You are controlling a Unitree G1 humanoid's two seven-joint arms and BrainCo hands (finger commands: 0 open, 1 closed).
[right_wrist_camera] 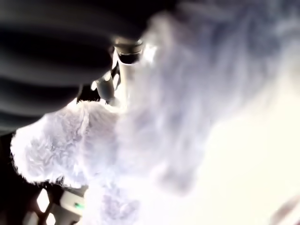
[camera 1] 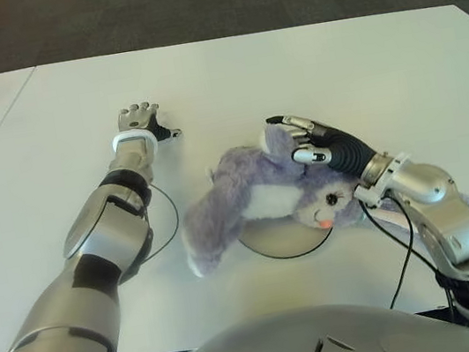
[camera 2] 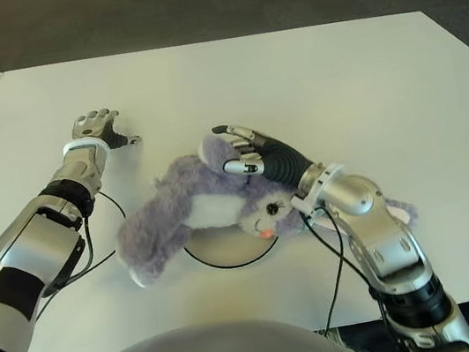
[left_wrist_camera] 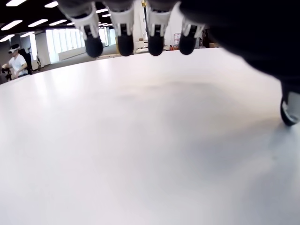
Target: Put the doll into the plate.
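A wide white table (camera 1: 306,66) fills most of the scene, with dark carpet beyond its far edge.

On the left, my left arm reaches forward over the table. My left hand (camera 1: 140,122) shows well to the left of the doll and a little farther away from me. Its fingers are stretched out flat and relaxed, and they hold nothing. In the left wrist view, four dark fingertips (left_wrist_camera: 122,44) reach out along the bare white surface, with the thumb off to one side. I cannot tell whether the hand touches the table. A thin black cable loops on the table beside my left forearm.

In the middle, close to my body, lies the doll (camera 1: 257,204), a fluffy lavender plush animal with a white belly, a dark eye and a small pink nose. It lies on its side across a pale round plate (camera 1: 282,238). Its belly and head cover the far part of the plate, while its legs stick out past the plate's left edge onto the table. The near rim of the plate shows bare beneath it.

On the right, my right hand (camera 1: 305,142) is on the doll's head, fingers spread against a purple paw. The right wrist view is filled with pale fur pressed against my hand. My right forearm runs back toward my body, over the doll's long ears.
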